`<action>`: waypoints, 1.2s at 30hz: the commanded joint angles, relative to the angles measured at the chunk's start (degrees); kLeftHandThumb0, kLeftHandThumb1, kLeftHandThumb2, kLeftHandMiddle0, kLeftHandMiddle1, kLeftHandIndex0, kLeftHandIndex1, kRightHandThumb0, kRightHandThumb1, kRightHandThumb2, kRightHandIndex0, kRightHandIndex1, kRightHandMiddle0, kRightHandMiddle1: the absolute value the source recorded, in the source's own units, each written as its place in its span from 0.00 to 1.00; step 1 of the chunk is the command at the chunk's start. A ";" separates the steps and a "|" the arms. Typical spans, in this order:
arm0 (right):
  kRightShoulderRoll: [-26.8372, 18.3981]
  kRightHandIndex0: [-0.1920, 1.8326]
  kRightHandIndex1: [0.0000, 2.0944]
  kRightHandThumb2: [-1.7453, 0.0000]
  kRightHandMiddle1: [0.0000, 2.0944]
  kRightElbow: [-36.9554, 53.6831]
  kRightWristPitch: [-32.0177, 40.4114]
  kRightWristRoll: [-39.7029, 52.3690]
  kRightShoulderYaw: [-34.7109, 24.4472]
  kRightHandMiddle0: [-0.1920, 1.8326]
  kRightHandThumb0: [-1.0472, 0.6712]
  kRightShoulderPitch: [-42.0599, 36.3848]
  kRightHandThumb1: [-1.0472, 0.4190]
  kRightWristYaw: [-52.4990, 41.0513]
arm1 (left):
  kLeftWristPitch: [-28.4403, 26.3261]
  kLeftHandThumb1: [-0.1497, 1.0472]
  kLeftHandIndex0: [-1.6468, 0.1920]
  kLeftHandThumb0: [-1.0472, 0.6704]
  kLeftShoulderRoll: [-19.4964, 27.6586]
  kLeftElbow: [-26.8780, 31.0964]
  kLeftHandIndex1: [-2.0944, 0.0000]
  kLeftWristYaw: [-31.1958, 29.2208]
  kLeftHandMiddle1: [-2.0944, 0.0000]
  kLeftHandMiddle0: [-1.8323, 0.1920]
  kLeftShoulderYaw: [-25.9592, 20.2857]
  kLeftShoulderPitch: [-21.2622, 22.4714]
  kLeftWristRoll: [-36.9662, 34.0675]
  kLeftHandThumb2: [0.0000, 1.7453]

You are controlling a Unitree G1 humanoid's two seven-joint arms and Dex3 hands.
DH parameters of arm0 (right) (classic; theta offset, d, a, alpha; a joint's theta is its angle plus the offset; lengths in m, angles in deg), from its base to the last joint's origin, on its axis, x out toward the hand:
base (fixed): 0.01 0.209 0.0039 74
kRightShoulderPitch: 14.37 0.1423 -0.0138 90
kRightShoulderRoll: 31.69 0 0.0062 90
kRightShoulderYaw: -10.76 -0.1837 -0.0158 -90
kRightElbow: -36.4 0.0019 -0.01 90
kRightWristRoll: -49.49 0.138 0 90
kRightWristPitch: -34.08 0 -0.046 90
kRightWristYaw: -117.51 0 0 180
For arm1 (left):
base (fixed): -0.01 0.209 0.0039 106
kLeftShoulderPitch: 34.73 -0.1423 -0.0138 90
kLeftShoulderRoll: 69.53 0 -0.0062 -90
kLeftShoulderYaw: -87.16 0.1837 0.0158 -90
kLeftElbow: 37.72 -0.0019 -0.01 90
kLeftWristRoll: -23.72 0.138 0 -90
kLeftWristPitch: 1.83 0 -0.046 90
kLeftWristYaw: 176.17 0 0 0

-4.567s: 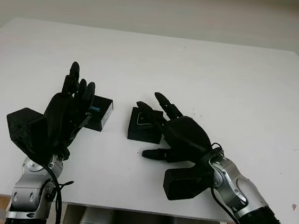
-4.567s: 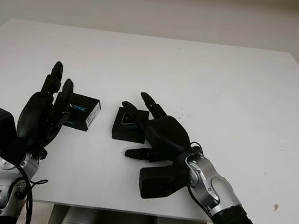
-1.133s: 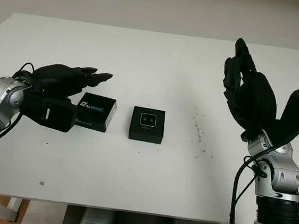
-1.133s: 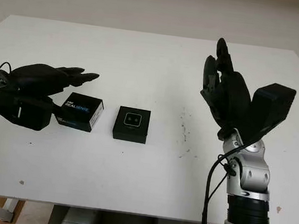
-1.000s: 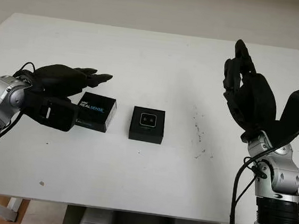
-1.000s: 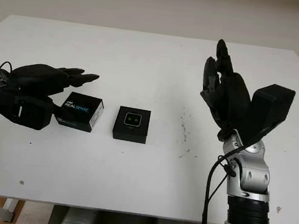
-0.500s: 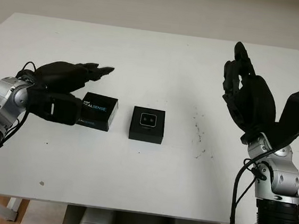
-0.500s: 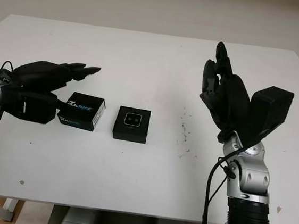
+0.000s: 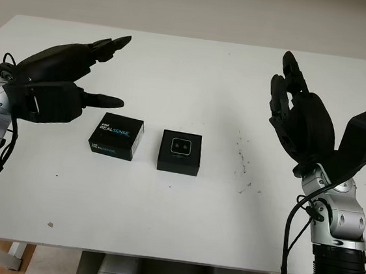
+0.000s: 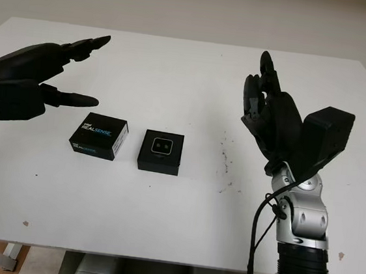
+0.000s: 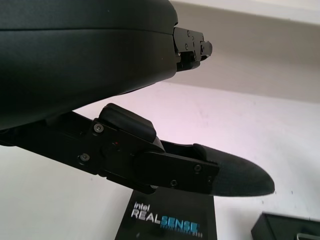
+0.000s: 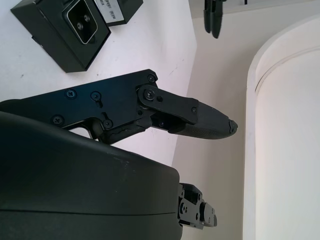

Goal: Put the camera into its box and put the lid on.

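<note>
Camera (image 9: pixel 180 146): seated in its open box (image 9: pixel 178 164), mid-tabletop (image 9: pixel 195 79), ready for covering; lid (image 9: pixel 116 136): printed face up, just beside the box, not yet fitted; my left hand (image 9: pixel 57 84): open, raised above the lid, holding nothing; my right hand (image 9: pixel 300 120): open, aloft, well apart.

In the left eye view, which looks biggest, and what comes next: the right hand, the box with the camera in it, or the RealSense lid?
1. Right hand, biggest by far, though it is raised nearer the camera.
2. and 3. RealSense lid and open box look about alike; I would not rank them.
</note>
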 commanded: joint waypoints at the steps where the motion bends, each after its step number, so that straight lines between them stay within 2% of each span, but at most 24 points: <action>1: -0.09 0.00 0.00 0.60 0.01 0.50 -0.39 0.08 -0.16 0.00 0.26 0.60 0.00 -0.04 | 1.06 1.00 0.92 0.03 1.39 0.83 0.97 -1.31 0.97 0.92 0.51 -0.27 0.37 0.08; 5: 0.12 0.00 0.00 0.59 0.00 0.78 -0.19 0.19 -0.40 0.00 0.26 0.60 0.00 0.36 | 4.42 1.00 0.93 0.01 1.57 -1.46 0.98 -2.72 0.98 0.93 2.20 -0.37 1.93 0.07; 12: -0.68 0.00 0.00 0.58 0.00 1.55 1.50 -0.23 -0.15 0.00 0.26 0.45 0.00 0.41 | 9.05 0.99 0.92 0.00 0.85 -4.54 0.97 -1.22 0.97 0.92 5.29 0.67 6.70 0.05; 19: -0.79 0.00 0.00 0.58 0.00 3.23 4.24 -0.05 -0.26 0.00 0.28 0.09 0.00 0.70 | 13.31 0.99 0.91 0.02 0.98 -7.80 0.97 3.00 0.97 0.91 6.74 1.19 10.78 0.03; 28: -0.81 0.00 0.00 0.58 0.00 3.34 4.68 -0.54 -0.11 0.00 0.27 0.27 0.00 0.84 | 13.63 0.93 0.89 0.06 -0.58 -14.47 0.96 9.11 0.96 0.88 9.69 2.95 16.33 0.02; 31: -0.70 0.00 0.00 0.58 0.00 3.40 4.35 -0.28 -0.34 0.00 0.27 0.17 0.00 0.70 | 13.46 0.90 0.88 0.09 -0.85 -16.33 0.96 9.03 0.97 0.88 10.73 3.57 16.69 0.02; 36: -0.82 0.00 0.00 0.59 0.01 3.49 4.36 -0.45 -0.27 0.00 0.26 0.17 0.00 0.76 | 11.58 0.87 0.88 0.13 -0.68 -15.82 0.97 7.14 0.97 0.87 11.42 3.64 16.85 0.02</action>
